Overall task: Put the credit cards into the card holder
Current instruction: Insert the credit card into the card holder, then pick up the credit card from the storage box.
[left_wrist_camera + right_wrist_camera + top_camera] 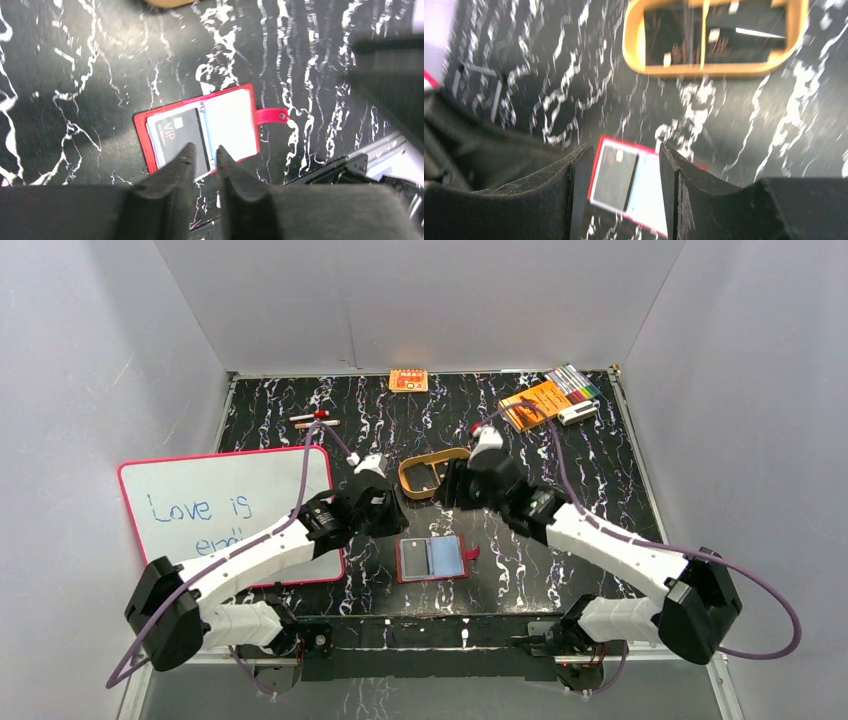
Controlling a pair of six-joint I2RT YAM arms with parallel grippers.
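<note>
Card holder (432, 558) lies open crosswise, tab (472, 554) rightward; left pincer (204, 150) narrow, right pincer (624, 150) wide.

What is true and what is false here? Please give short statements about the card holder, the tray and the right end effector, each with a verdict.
1. The card holder lies open on the table. True.
2. A dark card sits in one of its pockets. True.
3. The right end effector grips a card. False: its jaws stand open and hold nothing.
4. The tan tray rests on the whiteboard. False: it stands on the table, apart from the whiteboard.
</note>
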